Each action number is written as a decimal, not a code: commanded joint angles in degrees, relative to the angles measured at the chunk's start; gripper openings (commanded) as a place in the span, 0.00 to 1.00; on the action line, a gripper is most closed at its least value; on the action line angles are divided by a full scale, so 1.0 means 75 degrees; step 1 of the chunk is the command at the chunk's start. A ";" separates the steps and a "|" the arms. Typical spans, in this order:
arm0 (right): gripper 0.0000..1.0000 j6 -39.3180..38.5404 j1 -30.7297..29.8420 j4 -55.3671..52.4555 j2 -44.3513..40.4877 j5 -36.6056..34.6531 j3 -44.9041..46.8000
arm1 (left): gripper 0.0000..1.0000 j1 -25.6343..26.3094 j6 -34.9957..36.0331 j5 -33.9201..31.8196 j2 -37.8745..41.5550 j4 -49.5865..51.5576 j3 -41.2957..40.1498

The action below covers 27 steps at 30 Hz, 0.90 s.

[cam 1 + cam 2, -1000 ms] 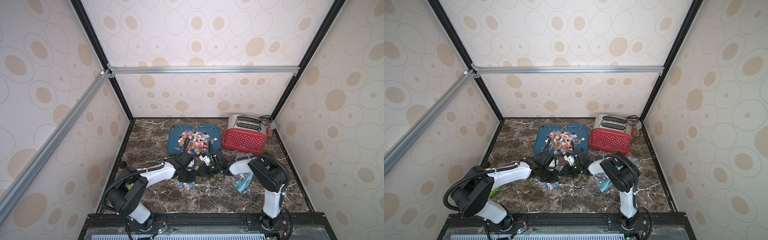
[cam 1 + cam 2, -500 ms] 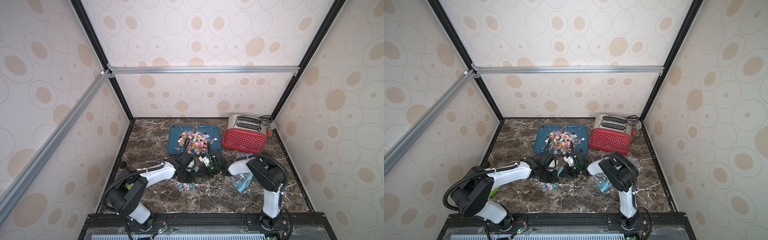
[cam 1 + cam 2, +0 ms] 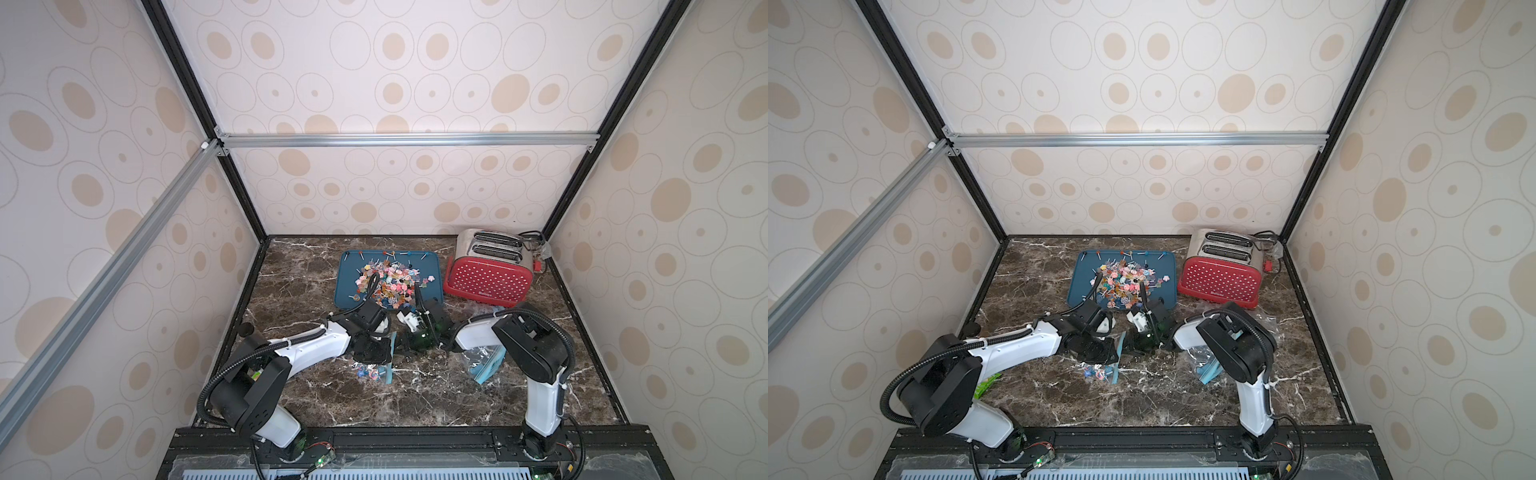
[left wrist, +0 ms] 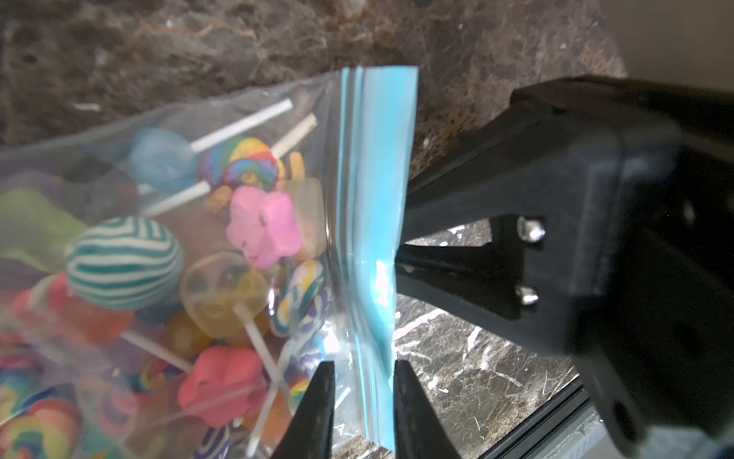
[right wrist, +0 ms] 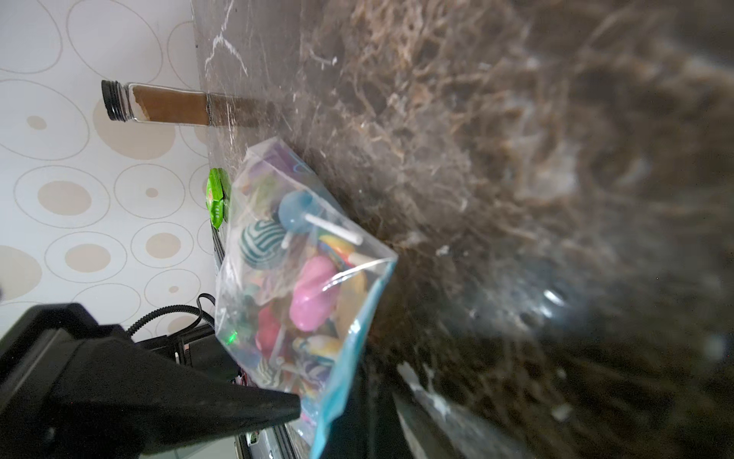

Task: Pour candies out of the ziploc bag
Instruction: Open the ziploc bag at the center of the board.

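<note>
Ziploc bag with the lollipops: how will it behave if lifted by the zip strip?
Probably floppy: the blue strip of the bag buckles where the right tool pinches it. The lollipops lie loose inside, so they'd likely slide and shift the weight. It looks glossy, so it may slip.

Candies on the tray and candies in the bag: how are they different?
The tray candies lie loose in a big heap; the bag candies are fewer, inside a clear bag. The tray candies sit on a blue tray at the back; the bag candies lie nearer the front. Both are colourful lollipops on white sticks.
</note>
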<state>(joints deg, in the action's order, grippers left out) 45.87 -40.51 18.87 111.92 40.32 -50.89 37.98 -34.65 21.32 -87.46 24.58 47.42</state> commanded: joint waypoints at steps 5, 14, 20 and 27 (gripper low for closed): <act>0.03 0.0032 -0.0080 0.0068 0.0101 0.0015 -0.0163 | 0.25 -0.0046 0.0216 -0.0155 0.0042 0.0203 0.0209; 0.03 0.0037 -0.0071 0.0069 0.0095 0.0011 -0.0152 | 0.28 -0.0045 0.0128 0.0042 0.0199 0.0081 0.0182; 0.03 0.0037 -0.0071 0.0063 0.0102 -0.0006 -0.0140 | 0.35 -0.0046 0.0132 0.0214 0.0136 -0.0004 0.0161; 0.03 0.0037 -0.0077 0.0064 0.0104 -0.0007 -0.0114 | 0.33 -0.0037 0.0144 0.0252 -0.0083 -0.0078 0.0175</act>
<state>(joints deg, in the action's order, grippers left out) 45.87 -40.53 18.87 111.98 40.32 -50.89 37.93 -34.61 22.70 -87.48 24.27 47.42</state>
